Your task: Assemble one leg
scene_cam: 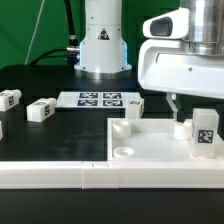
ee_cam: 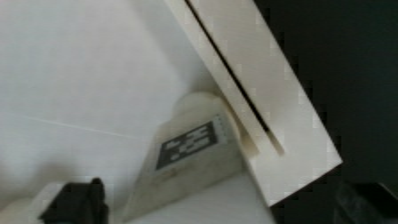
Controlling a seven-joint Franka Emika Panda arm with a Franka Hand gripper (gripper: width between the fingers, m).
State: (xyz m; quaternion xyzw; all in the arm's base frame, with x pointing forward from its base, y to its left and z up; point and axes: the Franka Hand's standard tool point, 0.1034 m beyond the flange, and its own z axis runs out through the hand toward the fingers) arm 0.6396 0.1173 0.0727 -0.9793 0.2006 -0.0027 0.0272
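Observation:
One leg [scene_cam: 205, 132], a chunky white block with a marker tag facing the camera, stands upright at the corner of the big white panel [scene_cam: 150, 142] on the exterior view's right. My gripper [scene_cam: 178, 112] hangs just beside and above this leg, behind it in the exterior view. Its jaws are spread and hold nothing. In the wrist view the leg [ee_cam: 192, 145] shows with its tag, standing on the panel [ee_cam: 71, 90] ahead of the dark fingertips [ee_cam: 75, 202]. My gripper [ee_cam: 222, 212] does not touch it.
Another leg [scene_cam: 133, 107] stands by the panel's far corner. More legs [scene_cam: 40, 110] [scene_cam: 10, 98] lie on the black table at the exterior view's left. The marker board [scene_cam: 98, 98] lies before the robot base. A long white rail [scene_cam: 90, 176] runs along the front.

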